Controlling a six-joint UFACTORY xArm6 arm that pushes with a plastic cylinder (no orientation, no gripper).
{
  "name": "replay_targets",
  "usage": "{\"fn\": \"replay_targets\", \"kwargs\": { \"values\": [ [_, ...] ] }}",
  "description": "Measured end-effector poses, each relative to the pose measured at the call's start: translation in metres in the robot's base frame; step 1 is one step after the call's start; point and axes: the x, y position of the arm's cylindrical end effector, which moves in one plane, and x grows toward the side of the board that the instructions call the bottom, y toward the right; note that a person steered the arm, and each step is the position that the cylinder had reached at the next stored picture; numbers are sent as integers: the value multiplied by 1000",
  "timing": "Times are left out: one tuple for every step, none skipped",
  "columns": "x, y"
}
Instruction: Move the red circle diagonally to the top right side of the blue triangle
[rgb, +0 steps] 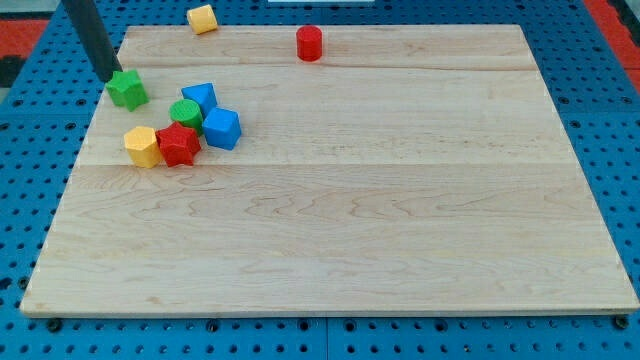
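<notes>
The red circle (309, 43) is a short red cylinder near the view's top, right of centre-left. The blue triangle (200, 98) sits in a cluster at the view's left, well down-left of the red circle. My tip (110, 76) is at the far left, touching the top-left of a green star block (128, 89), far from the red circle.
The cluster holds a green circle (185, 112), a blue cube (222, 128), a red star (178, 145) and a yellow hexagon (142, 146). A yellow block (202, 18) lies at the board's top edge. The wooden board (400, 220) rests on a blue pegboard.
</notes>
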Motion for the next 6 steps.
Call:
{"fn": "replay_targets", "kwargs": {
  "values": [
    [18, 51],
    [17, 64],
    [-14, 75],
    [-39, 147],
    [-49, 165],
    [-28, 242]
  ]
}}
